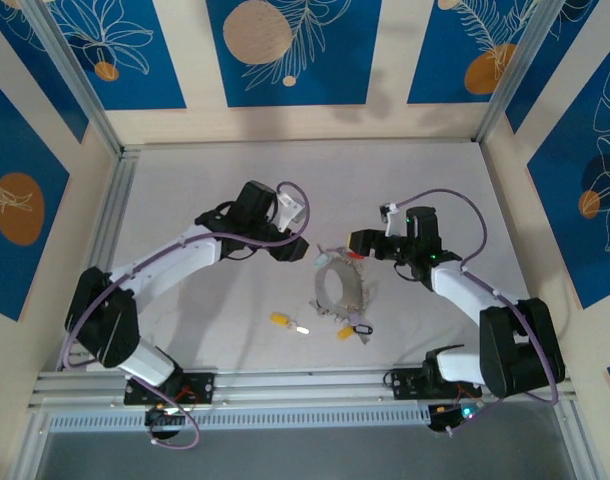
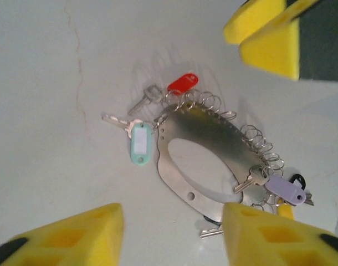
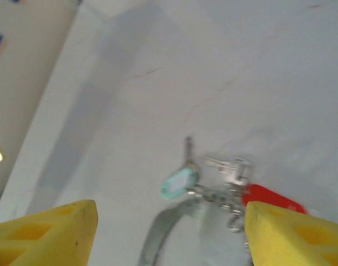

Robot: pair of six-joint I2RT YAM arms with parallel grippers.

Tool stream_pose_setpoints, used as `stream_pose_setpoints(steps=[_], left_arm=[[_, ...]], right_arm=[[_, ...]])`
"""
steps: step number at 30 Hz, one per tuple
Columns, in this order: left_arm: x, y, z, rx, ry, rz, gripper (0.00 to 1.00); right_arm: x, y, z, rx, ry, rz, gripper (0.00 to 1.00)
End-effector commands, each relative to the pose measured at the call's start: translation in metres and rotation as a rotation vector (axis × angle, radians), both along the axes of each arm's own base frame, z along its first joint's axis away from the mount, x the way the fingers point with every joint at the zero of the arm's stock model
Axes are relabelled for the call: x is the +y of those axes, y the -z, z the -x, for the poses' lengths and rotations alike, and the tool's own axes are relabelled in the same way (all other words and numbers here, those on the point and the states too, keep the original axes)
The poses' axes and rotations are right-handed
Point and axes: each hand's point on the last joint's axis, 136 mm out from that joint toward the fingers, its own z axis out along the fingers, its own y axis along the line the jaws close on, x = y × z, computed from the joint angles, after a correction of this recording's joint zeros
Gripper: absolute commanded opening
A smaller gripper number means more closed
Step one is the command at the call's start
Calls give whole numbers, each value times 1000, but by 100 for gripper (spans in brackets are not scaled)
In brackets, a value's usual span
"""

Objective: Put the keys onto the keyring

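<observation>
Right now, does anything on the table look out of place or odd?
Yes. One yellow-tagged key lies by itself on the table, left of the keyring and not touching it, while the other keys cluster along the ring's edge. Nothing looks damaged.

Keyring lies on the table; a loose key left of it, nearer the bases

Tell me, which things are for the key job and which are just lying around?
For the job: keyring, red-tag key, teal-tag key, purple-tag key, loose yellow-tag key.
Just there: table, blue wall panels.
</observation>
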Motion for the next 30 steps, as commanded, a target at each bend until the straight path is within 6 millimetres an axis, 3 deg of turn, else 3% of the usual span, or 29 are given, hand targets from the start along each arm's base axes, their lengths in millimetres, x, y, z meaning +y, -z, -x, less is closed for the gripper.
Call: stream_pose_setpoints(steps=[1,5,8,13,16,21,30], left_arm=[[-17,16,-5,25,8,-49,54],[-50,32,-1,36,63,-90,53],[-58,40,-2,58,56,-94,51],[-45,51,-6,124,-1,-29,49],[-37,51,-3,140,-21,-2,48],[-21,39,2,136,-56,65,48],[-10,20,11,101,-77,211,48]], right_arm=[[-15,25,3,128,94,22,72],[-23,43,-3,207,137,-63,74],[-26,56,8,282,143,-95,74],[-13,58,40,299,111,-61,71],[-5,53,44,282,96,44,70],[-2,64,51,321,102,139,65],[-11,70,64,363,108,417,59]])
